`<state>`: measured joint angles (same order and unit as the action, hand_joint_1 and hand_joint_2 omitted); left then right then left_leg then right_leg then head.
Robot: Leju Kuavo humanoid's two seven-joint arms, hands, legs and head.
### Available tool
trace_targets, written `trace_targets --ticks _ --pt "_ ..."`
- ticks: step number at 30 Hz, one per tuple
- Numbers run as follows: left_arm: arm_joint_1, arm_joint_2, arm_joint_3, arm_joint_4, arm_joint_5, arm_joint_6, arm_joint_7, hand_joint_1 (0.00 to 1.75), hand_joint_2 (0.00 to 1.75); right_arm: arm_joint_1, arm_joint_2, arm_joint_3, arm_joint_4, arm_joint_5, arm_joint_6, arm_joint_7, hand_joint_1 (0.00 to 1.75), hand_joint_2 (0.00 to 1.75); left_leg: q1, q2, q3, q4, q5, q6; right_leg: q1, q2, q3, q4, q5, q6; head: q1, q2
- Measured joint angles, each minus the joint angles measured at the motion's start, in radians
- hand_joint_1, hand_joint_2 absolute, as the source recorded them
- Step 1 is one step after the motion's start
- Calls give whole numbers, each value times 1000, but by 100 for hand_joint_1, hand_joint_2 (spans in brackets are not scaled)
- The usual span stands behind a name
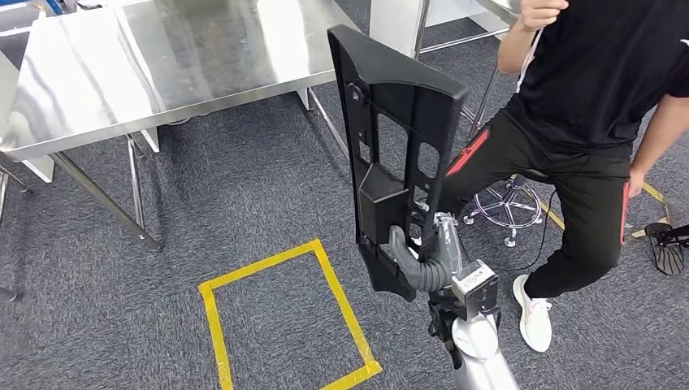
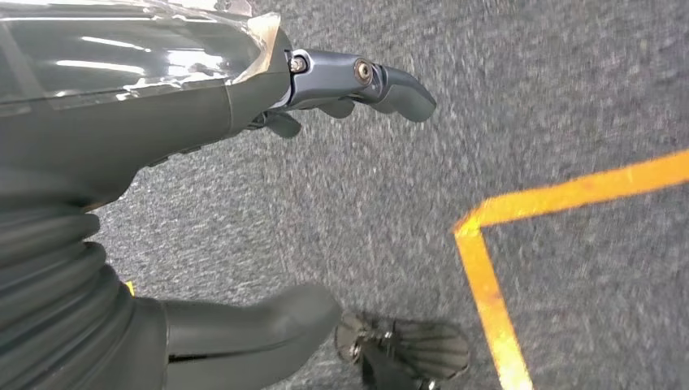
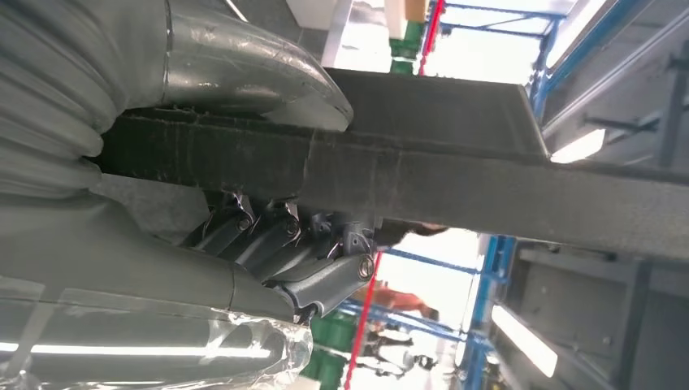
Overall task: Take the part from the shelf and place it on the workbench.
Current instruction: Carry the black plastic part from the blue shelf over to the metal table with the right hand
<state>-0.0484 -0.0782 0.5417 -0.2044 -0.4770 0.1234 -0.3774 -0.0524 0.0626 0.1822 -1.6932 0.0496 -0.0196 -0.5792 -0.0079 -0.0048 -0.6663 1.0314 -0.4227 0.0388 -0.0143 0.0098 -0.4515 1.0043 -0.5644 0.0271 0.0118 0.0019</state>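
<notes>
A long black plastic part (image 1: 390, 146) with cut-outs stands nearly upright, gripped near its lower end by my right hand (image 1: 422, 260). In the right wrist view the thumb lies over one face of the part (image 3: 422, 175) and the fingers (image 3: 276, 236) curl under the other. The steel workbench (image 1: 154, 57) lies ahead to the left, apart from the part. My left hand (image 2: 268, 187) hangs over the carpet with thumb and fingers apart and nothing between them.
A person in black (image 1: 585, 122) sits close on the right on a wheeled stool (image 1: 508, 207). A yellow tape rectangle (image 1: 284, 317) marks the grey carpet in front. The workbench legs (image 1: 134, 195) reach down at the left.
</notes>
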Motion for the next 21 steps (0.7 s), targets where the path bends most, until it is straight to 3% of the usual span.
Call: trace_targets --ticks 2,3,5,7,8,9,10,11,12,13,14,15,17,19,21 --pt "-1 -1 0 -1 -1 -1 -2 0 175 1 1 0 -2 1 0 1 175 175 1 -2 30 -13 -5 15 3 -1 0 35 3 13 1 0" --pt "-2 -1 0 -1 -1 -1 -2 0 175 0 1 0 -2 1 -1 1 175 175 2 -3 46 -15 -10 22 3 -2 -19 73 2 16 1 0" --pt "-3 -1 0 -1 -2 -1 -3 0 175 0 1 0 -2 2 -1 1 175 175 2 -5 66 -18 -24 30 2 -3 -98 189 -23 8 3 0" --pt "-3 -2 0 -1 -2 -1 -3 0 175 5 0 0 -2 3 -1 1 175 175 1 -8 86 -18 -45 32 2 -3 -183 270 -72 1 5 0" --pt "-2 -3 0 -1 -2 -1 -3 0 175 7 0 0 -2 3 -1 1 175 175 0 -10 99 -18 -56 32 2 -3 -208 270 -87 2 5 0" --pt "-1 -4 0 -1 -2 -1 -3 0 175 8 0 0 -2 3 -1 1 175 175 0 -13 113 -18 -68 31 2 -3 -219 243 -81 6 5 0" --pt "-1 -5 0 -1 -2 -1 -3 0 175 8 0 0 -2 3 -1 1 175 175 -1 -14 130 -18 -80 29 2 -3 -218 192 -51 14 5 0" --pt "0 -6 0 0 -2 -1 -3 0 175 9 -1 0 -1 3 -1 1 175 175 -1 -16 142 -18 -93 27 3 -4 -211 133 8 25 6 0" --pt "0 -7 0 0 -2 -1 -3 0 175 9 -1 0 -1 3 -1 1 175 175 -3 -17 155 -18 -105 23 5 -6 -206 82 63 29 5 0" --pt "-1 -8 0 1 -2 -1 -3 0 175 9 -1 0 -1 3 -1 1 175 175 -4 -18 161 -20 -114 18 9 -6 -198 45 109 25 5 0" --pt "-1 -8 0 1 -2 -1 -3 0 175 9 -1 0 -1 3 -1 2 175 175 -6 -18 165 -21 -118 12 12 -6 -195 28 136 14 5 0" --pt "-1 -8 0 1 -2 -1 -3 0 175 8 -1 0 -1 3 -1 2 175 175 -7 -17 169 -18 -117 7 11 -4 -190 20 136 -3 5 0" --pt "-2 -7 0 0 -2 -1 -3 0 175 8 1 0 -2 4 -1 2 175 175 -8 -14 156 16 -106 -1 1 -1 -166 9 132 -23 8 0" --pt "-4 -6 0 -1 -2 -1 -3 0 175 6 3 -1 -3 4 -1 1 175 175 -3 -10 102 109 -103 -12 -6 -1 -135 0 119 -36 7 0" --pt "-4 -7 0 -1 -2 -1 -3 0 175 6 4 -1 -2 5 -1 1 175 175 5 -5 20 217 -145 -27 -5 0 -115 -2 101 -44 5 0"
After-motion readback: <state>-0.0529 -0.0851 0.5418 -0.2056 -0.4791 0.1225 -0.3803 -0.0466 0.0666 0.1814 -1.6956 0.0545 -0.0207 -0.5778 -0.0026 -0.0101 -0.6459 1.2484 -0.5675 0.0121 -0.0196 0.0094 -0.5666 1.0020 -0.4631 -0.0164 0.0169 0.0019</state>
